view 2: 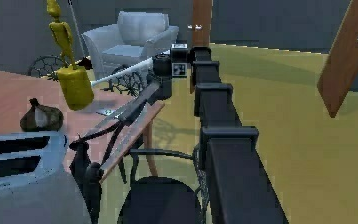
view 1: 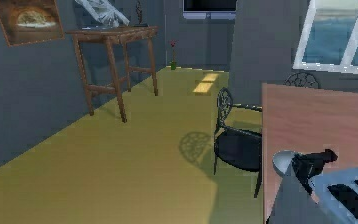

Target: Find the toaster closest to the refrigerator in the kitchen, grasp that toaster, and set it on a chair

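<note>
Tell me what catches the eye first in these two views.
The dark arm rising up the middle of the arm side view dominates, with a white armchair at the top left. A silver toaster is held in the gripper at that view's lower left over a wooden table, with a yellow bottle-like thing farther along. In the forward view, a black chair stands on yellow-green floor beside the table.
</note>
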You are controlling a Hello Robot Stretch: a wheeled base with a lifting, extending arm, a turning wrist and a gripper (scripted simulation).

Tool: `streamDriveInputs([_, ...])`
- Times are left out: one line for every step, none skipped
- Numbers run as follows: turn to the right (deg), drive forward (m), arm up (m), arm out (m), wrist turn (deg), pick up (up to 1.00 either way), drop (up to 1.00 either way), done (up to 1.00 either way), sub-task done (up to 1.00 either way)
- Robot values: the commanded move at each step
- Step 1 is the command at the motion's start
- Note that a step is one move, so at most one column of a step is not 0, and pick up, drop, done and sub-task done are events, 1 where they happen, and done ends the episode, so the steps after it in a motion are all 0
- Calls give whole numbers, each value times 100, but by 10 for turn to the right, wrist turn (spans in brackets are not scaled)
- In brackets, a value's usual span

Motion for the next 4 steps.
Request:
streamDriveInputs([0, 0, 0, 0, 450, 0, 0, 0, 0])
streamDriveInputs([0, 0, 0, 0, 450, 0, 0, 0, 0])
streamDriveInputs([0, 0, 0, 0, 240, 0, 0, 0, 0])
streamDriveInputs([0, 0, -44, 0, 0, 0, 0, 0, 0])
